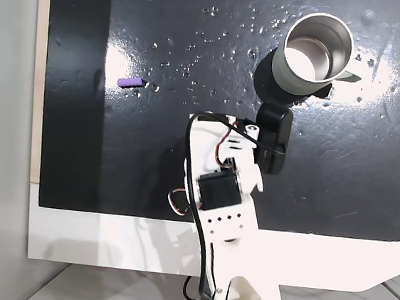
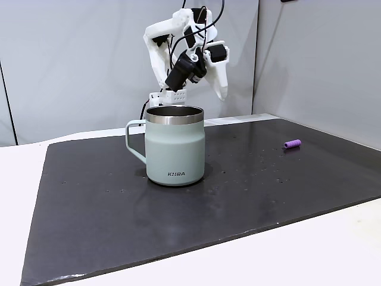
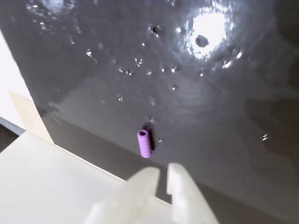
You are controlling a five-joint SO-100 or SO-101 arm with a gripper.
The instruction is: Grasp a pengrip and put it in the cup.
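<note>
Pengrip (image 3: 144,143) flat on mat (image 3: 224,116), long axis toward gripper (image 3: 163,179), apparently.

I see the purple pengrip (image 1: 130,82) lying flat on the black mat (image 1: 183,177), well apart from the upright grey-green cup (image 1: 314,54).

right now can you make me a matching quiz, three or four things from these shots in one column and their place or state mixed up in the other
Things:
1. pengrip
2. cup
3. gripper
4. mat

Places or states:
A. upright, nothing inside it in the fixed view from above
B. black, shiny, dotted with small specks
C. lying flat on the mat, far from the cup
D. raised above the mat, fingers nearly together, holding nothing

Pairs: 1-C, 2-A, 3-D, 4-B
</note>
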